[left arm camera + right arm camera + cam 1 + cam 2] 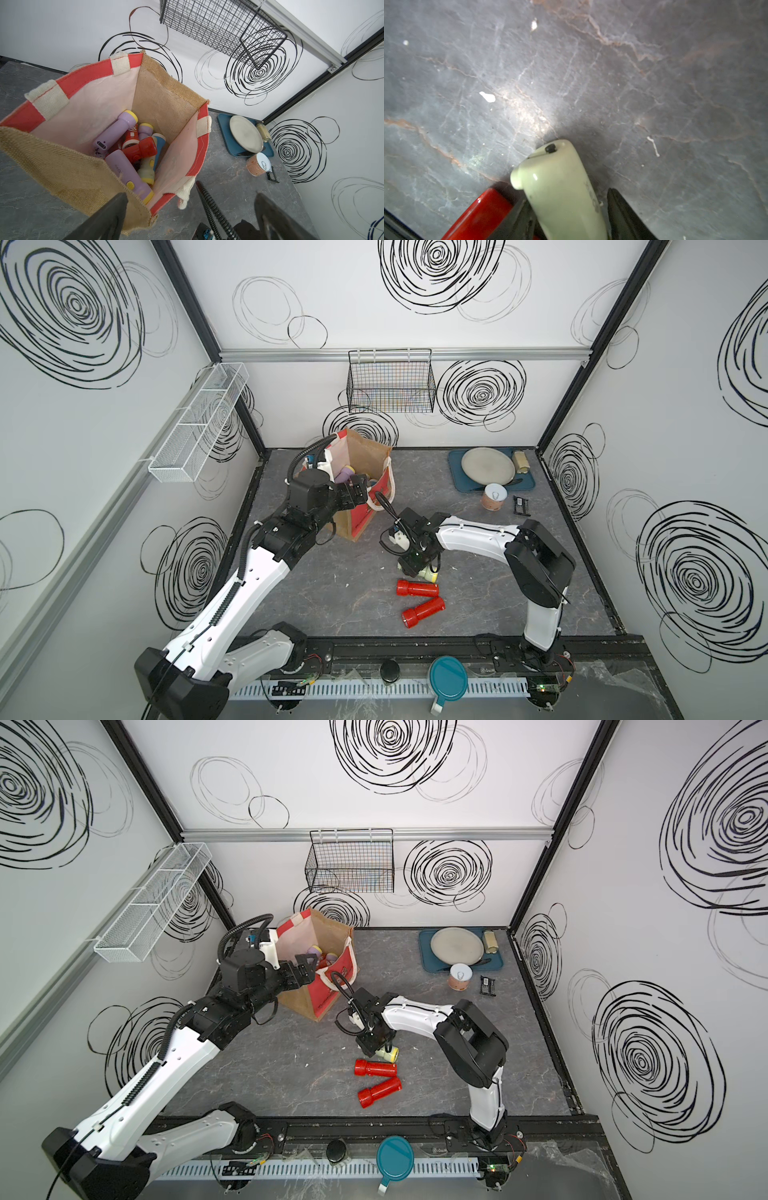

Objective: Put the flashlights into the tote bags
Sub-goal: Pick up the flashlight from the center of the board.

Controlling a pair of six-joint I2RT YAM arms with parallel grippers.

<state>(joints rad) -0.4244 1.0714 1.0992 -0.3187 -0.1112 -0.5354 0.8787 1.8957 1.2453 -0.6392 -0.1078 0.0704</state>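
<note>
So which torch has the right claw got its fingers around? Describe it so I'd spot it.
Find the brown tote bag at the back of the grey table. In front of it lie two red flashlights, and right beside them, straddled by the right gripper, the pale green flashlight. It is the only non-red one outside the bag, with a yellow head.

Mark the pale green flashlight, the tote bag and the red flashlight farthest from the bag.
pale green flashlight [562, 187], right wrist view, on its barrel.
tote bag [166, 99], left wrist view, on its inner jute wall.
red flashlight [424, 611], in a top view, middle of its barrel.
</note>
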